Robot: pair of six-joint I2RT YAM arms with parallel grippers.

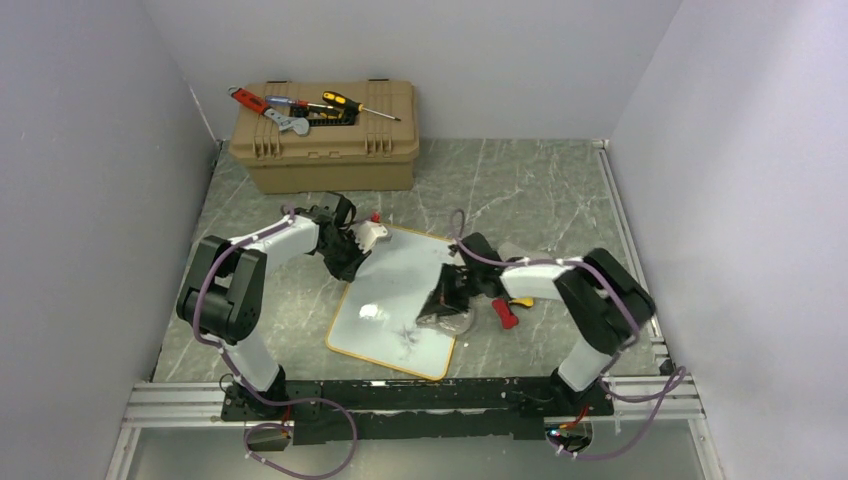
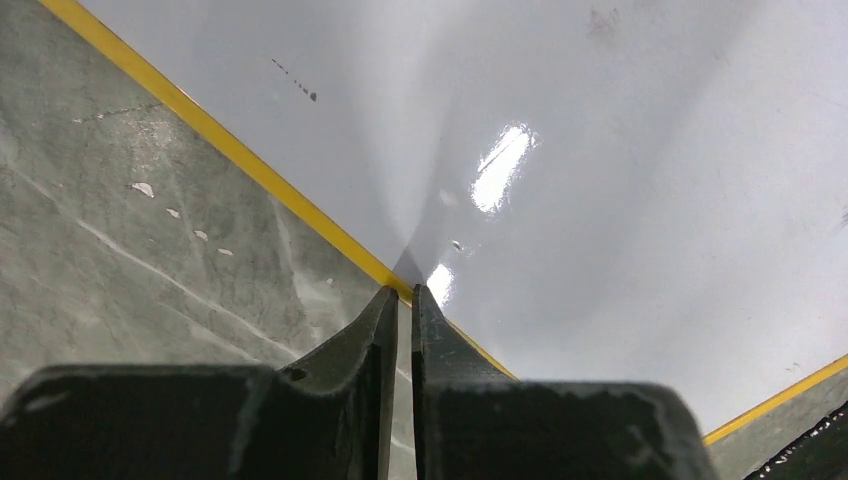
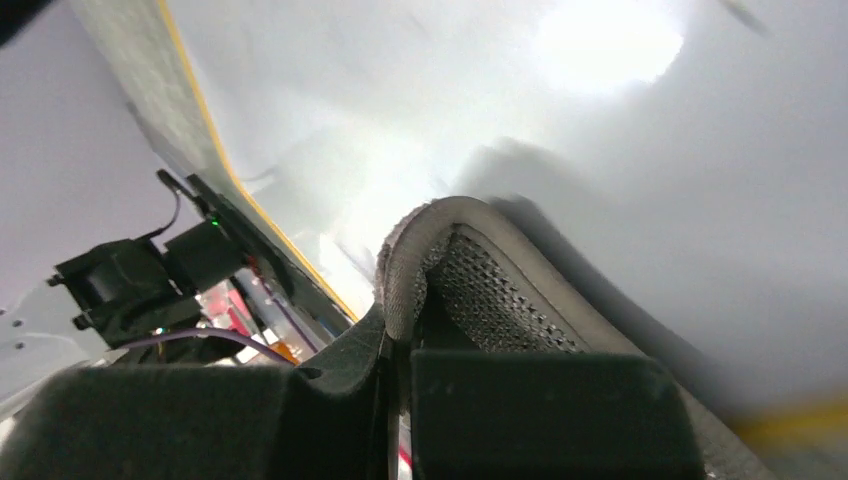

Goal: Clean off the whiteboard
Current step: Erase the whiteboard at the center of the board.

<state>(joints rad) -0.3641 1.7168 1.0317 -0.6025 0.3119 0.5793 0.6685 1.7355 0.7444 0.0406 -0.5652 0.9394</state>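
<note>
whiteboard (image 1: 395,290) is laid mid-tabletop (image 1: 540,190), long axis 1-to-7 o'clock | grey cloth (image 3: 480,280) is pinched by nearer right pincer (image 1: 447,300) at its 4 o'clock side; dark marks (image 1: 410,335) are seen at that pincer's 7 o'clock | left pincer (image 2: 403,290) is pressed nearly together at the 10 o'clock frame

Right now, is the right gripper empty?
No, the right gripper has its jaws shut on a folded grey mesh pad that sticks out past its fingertips.

Whiteboard (image 1: 400,285) on table (image 1: 540,190), toolbox (image 1: 330,150) behind.
</note>
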